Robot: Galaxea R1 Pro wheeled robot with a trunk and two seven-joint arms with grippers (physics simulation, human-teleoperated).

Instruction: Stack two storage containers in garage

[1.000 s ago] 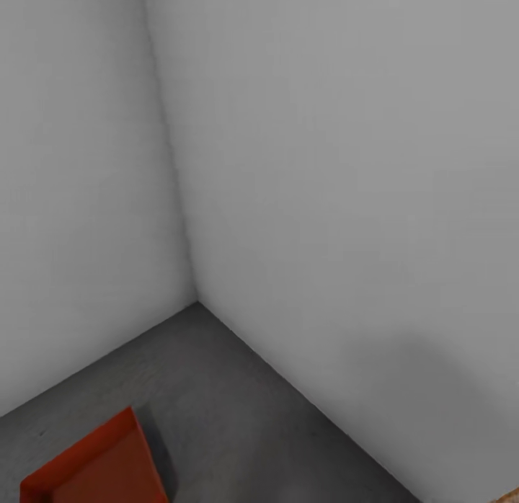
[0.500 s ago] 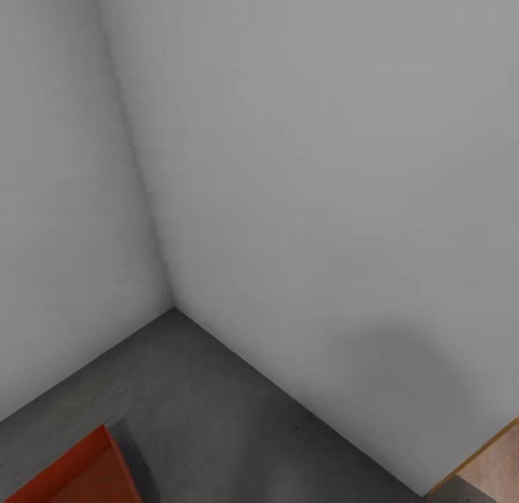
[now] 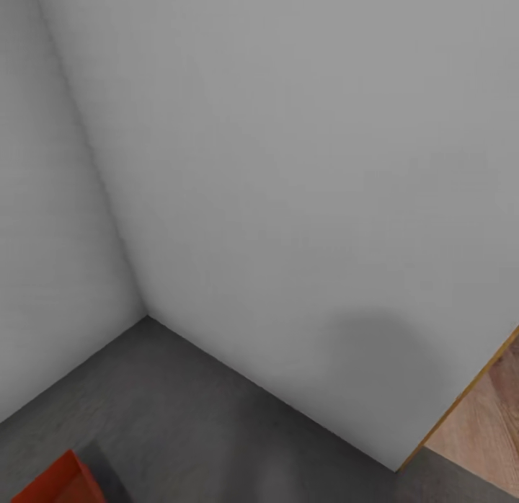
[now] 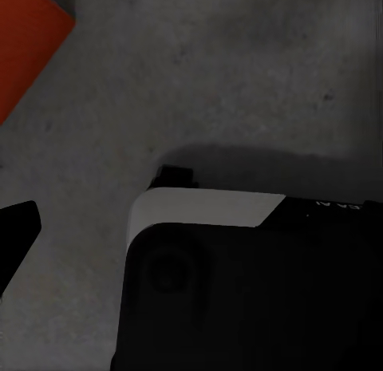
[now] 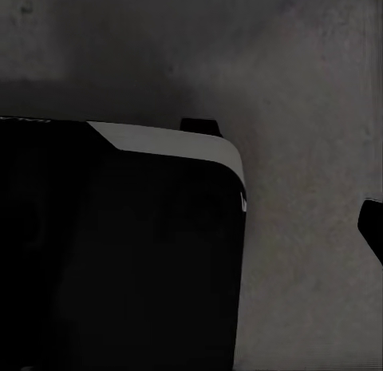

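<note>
container [image 3: 54,483]: orange-red, just a corner poking in at the lower left of the head view, sitting on the floor near the wall corner; same orange-red patch [image 4: 28,44] in the left wrist view, off beyond the robot base, apart from the finger tip
floor [image 3: 194,416]: dark grey speckled concrete, under everything in both wrist views
walls [image 3: 288,200]: plain white, meeting in a corner, faint blurry shadow low on the right one
doorway edge [image 3: 461,398]: orange trim at far right, light wood planks [image 3: 483,431] past it
robot base [image 4: 239,283]: black with a white band, looming big below both wrist cams
left gripper: one dark finger tip [image 4: 16,231] at frame edge, touching nothing visible; released or clenched, can't tell
right gripper: same deal, one dark tip [image 5: 372,227] over bare concrete, can't tell
</note>
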